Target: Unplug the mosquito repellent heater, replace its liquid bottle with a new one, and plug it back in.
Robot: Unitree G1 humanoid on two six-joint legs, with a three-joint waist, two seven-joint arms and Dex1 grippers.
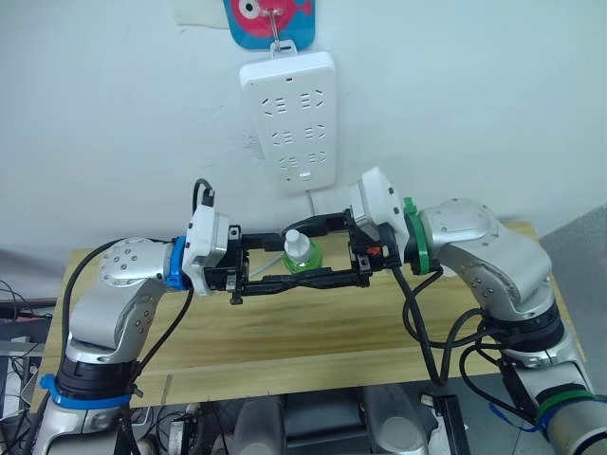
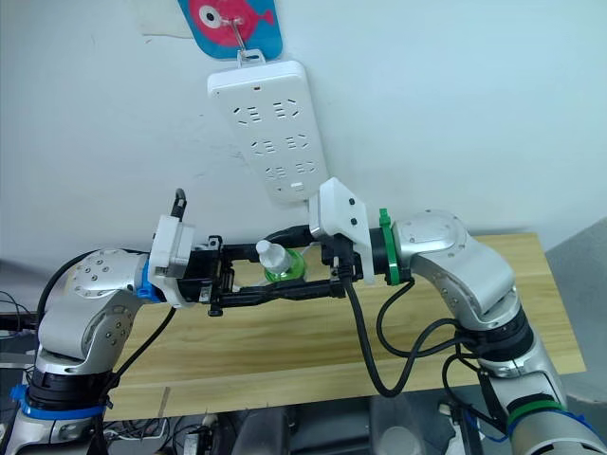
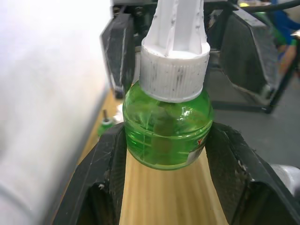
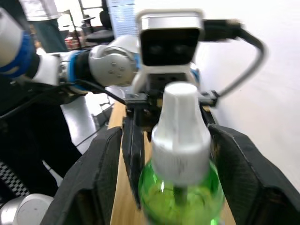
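No text, brand or number can be read anywhere. The green liquid bottle carries a label at its lower edge with a trace of red print, too small and cut off to make out. The power strip on the far wall shows only its socket slots, no legible marking. The pink and blue fish-shaped hanger above it bears a picture, not words.
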